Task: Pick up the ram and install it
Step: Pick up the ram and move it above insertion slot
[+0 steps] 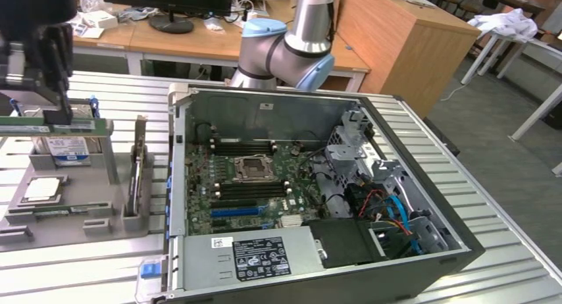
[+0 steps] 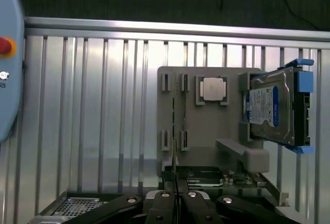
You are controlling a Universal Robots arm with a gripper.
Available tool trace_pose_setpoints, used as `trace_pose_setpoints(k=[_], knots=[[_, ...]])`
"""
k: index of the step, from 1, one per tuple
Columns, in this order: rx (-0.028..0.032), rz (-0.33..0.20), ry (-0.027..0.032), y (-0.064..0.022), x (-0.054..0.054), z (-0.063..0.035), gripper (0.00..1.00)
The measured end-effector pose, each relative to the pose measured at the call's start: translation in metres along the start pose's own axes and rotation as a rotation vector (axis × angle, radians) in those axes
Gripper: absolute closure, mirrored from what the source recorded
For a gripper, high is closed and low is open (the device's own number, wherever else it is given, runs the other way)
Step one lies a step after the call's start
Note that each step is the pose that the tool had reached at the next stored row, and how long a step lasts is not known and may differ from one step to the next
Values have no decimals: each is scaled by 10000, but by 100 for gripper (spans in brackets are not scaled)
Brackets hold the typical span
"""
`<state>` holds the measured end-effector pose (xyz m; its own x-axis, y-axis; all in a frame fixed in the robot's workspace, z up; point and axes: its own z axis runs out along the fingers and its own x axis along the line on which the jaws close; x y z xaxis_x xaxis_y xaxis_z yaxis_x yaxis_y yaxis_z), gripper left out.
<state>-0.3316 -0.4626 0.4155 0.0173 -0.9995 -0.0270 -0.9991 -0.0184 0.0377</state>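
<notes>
Trouble would likely start at the pinch. In the exterior view, the tool (image 1: 54, 116) is clamped nearly shut on the ram (image 1: 26, 127), over the grey tray (image 1: 88, 205) and well apart from the memory slots (image 1: 241, 146). In the wrist view, the tool (image 2: 178, 203) grips only the ram's (image 2: 176, 131) thin edge, so a slip could tilt it and jam it at a slot.

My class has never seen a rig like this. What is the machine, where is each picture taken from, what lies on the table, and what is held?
The machine is one robot arm with a gripper. One picture comes from a camera off the arm, the other from its wrist. On the ribbed metal table stand an open computer case and a grey tray carrying a hard drive and a processor chip. The gripper is shut on the ram, a thin green stick.
</notes>
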Motion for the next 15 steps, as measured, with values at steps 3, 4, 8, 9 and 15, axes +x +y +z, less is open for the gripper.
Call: trace_pose_setpoints(k=[3, 4, 8, 9, 15], knots=[[-1, -1, 0, -97, 2, -4, 89], [-1, -1, 1, -129, 2, -5, 89], [-3, -1, -1, -267, 5, -10, 89], [-5, 0, 0, -302, 5, -12, 89], [-13, 0, 0, -544, 9, -21, 89]])
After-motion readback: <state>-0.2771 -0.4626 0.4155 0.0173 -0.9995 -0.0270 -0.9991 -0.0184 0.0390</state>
